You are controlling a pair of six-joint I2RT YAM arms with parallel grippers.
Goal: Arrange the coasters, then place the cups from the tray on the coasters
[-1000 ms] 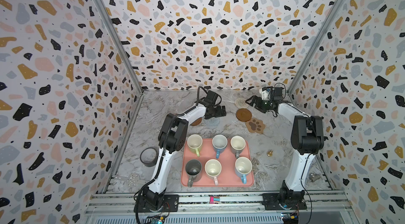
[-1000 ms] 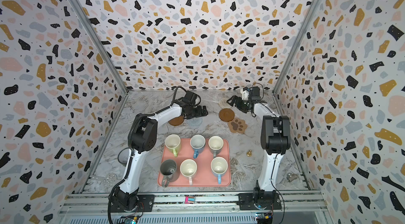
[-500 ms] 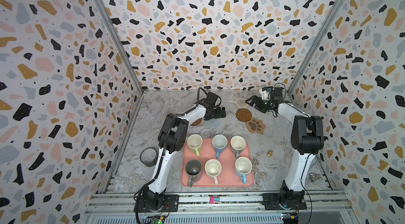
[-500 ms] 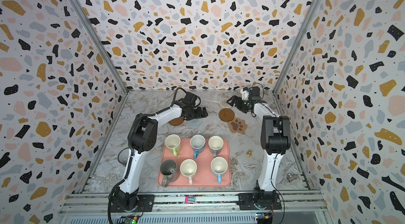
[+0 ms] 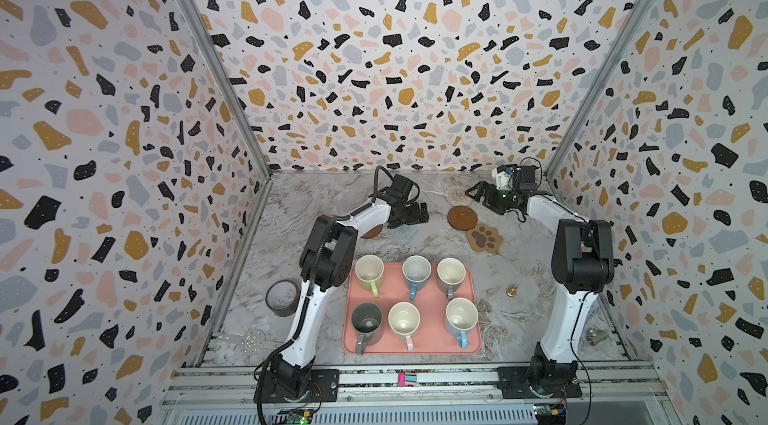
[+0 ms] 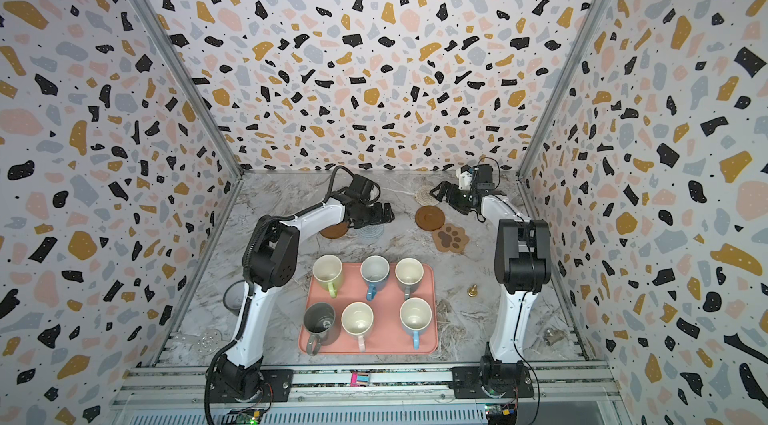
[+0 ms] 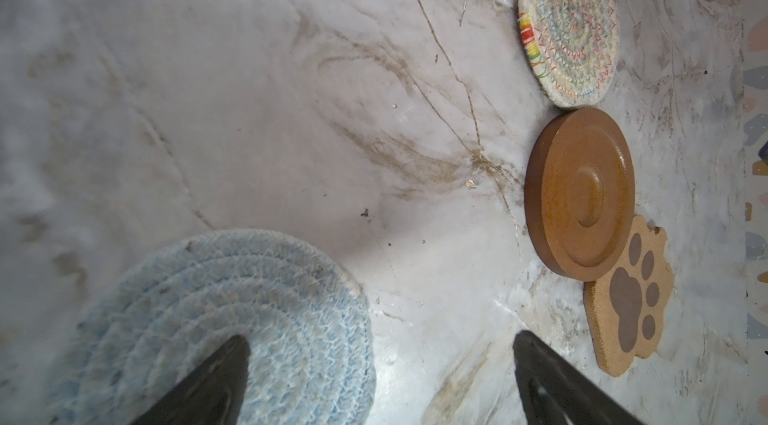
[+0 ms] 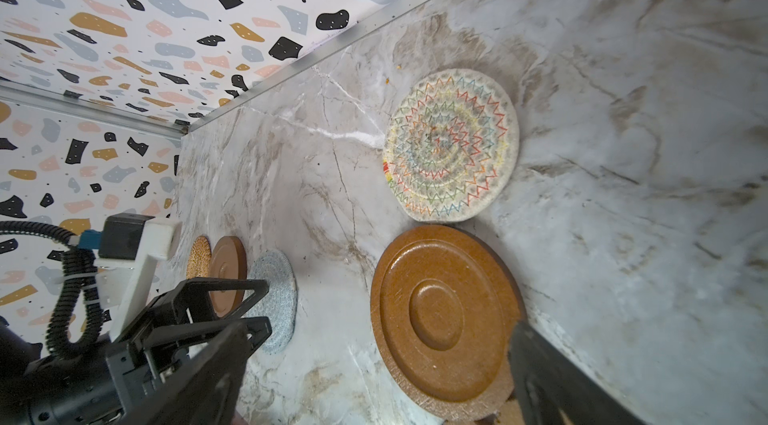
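Six cups stand on the pink tray (image 5: 432, 302), among them a light green one (image 5: 368, 272) and a dark grey one (image 5: 366, 321). Behind the tray lie the coasters: cream woven (image 5: 458, 194), brown disc (image 5: 462, 218), paw (image 5: 483, 238), blue-grey woven (image 5: 405, 231), and a second brown disc (image 5: 372, 231) partly under the left arm. A tan woven one (image 8: 198, 256) shows only in the right wrist view. My left gripper (image 5: 420, 213) hangs open at the blue-grey coaster's (image 7: 216, 319) edge. My right gripper (image 5: 473, 194) is open above the brown disc (image 8: 440, 315).
A dark tape roll (image 5: 283, 297) and a perforated metal disc (image 5: 253, 339) lie at the front left. A small brass piece (image 5: 511, 290) sits right of the tray, and a small clear object (image 5: 592, 335) lies near the right wall. Terrazzo walls close in on three sides.
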